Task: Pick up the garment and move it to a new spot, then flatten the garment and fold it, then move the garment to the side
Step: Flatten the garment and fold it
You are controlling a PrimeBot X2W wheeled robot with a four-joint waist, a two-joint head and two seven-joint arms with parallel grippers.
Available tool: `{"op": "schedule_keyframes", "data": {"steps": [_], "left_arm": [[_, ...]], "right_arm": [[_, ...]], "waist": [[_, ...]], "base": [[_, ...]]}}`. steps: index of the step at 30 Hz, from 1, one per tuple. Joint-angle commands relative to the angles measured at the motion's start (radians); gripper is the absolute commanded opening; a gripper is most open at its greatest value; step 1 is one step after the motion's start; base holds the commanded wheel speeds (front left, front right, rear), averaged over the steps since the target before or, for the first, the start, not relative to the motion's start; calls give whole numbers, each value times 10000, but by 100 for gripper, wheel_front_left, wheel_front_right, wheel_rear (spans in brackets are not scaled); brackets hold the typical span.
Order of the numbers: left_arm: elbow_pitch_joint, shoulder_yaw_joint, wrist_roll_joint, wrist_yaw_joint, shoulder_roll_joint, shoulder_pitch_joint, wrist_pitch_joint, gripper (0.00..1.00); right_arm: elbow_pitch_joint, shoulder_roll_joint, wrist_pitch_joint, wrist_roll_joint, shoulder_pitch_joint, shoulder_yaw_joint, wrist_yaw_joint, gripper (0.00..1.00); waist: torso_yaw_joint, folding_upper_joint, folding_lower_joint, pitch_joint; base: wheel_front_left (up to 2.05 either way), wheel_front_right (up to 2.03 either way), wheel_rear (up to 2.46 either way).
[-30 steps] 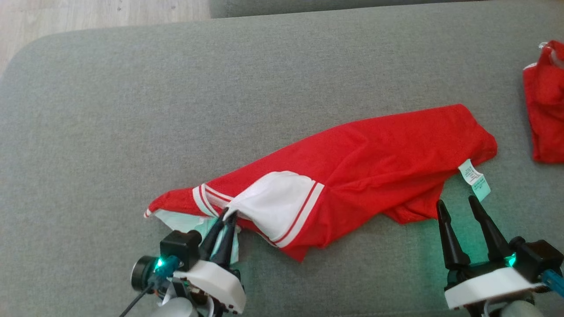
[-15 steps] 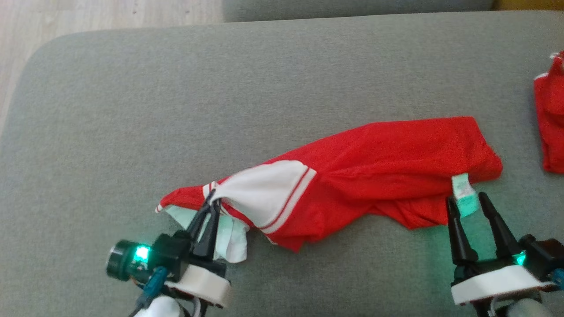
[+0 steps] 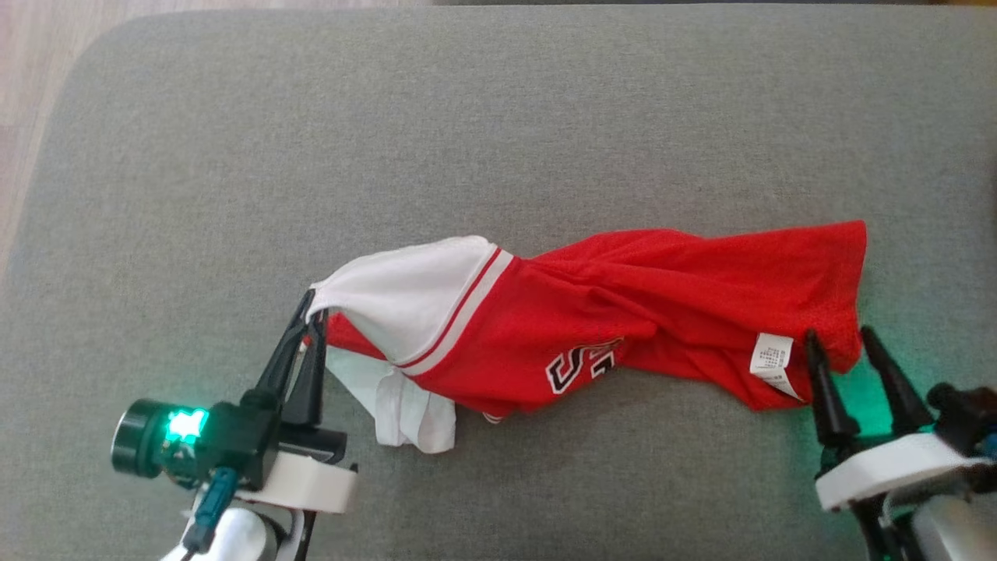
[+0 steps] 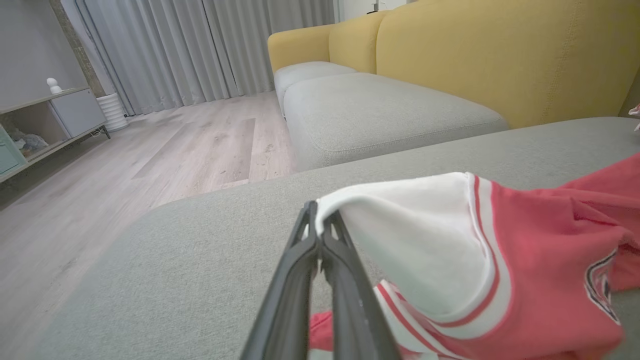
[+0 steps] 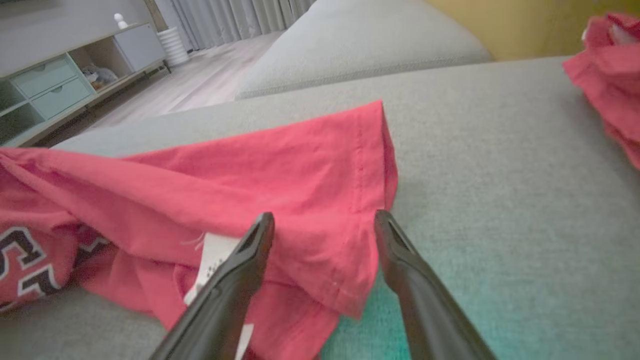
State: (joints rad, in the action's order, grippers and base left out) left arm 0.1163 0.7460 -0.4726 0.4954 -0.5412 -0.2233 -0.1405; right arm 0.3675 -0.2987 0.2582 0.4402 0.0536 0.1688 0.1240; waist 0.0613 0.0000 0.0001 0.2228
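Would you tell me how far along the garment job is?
Done: the left gripper is shut on the white edge of the garment. In hand: the right gripper, open, straddles the hem corner. Left: lifting, moving, flattening, folding, setting aside; it lies crumpled on the cushion.

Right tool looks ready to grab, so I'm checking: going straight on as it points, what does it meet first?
Probably the red garment, whose hem corner lies between the fingers of the open right tool.

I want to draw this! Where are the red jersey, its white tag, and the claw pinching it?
red jersey [image 3: 685, 288]: head view, middle of the red cloth.
white tag [image 3: 773, 360]: head view, its printed face.
left claw [image 3: 313, 306]: head view, between its shut tips.
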Motion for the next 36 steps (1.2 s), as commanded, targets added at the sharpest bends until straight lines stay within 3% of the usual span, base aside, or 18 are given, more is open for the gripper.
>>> {"op": "schedule_keyframes", "data": {"steps": [1,23,25,26,27,29,30,36], "left_arm": [[360,-492,128,140,-380,-479,24,0],[361,-427,48,140,-480,-437,47,0],[341,-396,31,122,-459,-418,31,0],[336,-387,21,122,-451,-405,26,0],[329,-380,8,123,-446,-388,23,0],[317,-372,-20,123,-448,-357,24,0],[308,-369,-34,120,-453,-344,24,0],[257,-367,-8,89,-550,-300,-110,0]], "right_arm": [[-44,-250,36,154,56,344,67,100],[237,34,36,365,-295,470,67,100],[259,50,36,371,-276,480,67,89],[259,55,36,369,-265,488,67,74],[251,60,36,363,-253,506,67,47],[213,74,36,315,-225,490,67,22],[196,85,36,282,-217,477,67,1],[-171,145,36,-90,-291,203,67,0]], "waist": [[21,0,-1,-5],[-39,0,-1,-158],[-19,0,-1,-191],[-14,0,-1,-206],[-10,0,-1,-223],[-9,0,-1,-249],[-10,0,-1,-262],[-24,0,-1,-520]], "base": [[0,0,0],[0,0,0],[0,0,0],[0,0,0],[0,0,0],[0,0,0],[0,0,0],[0,0,0]]}}
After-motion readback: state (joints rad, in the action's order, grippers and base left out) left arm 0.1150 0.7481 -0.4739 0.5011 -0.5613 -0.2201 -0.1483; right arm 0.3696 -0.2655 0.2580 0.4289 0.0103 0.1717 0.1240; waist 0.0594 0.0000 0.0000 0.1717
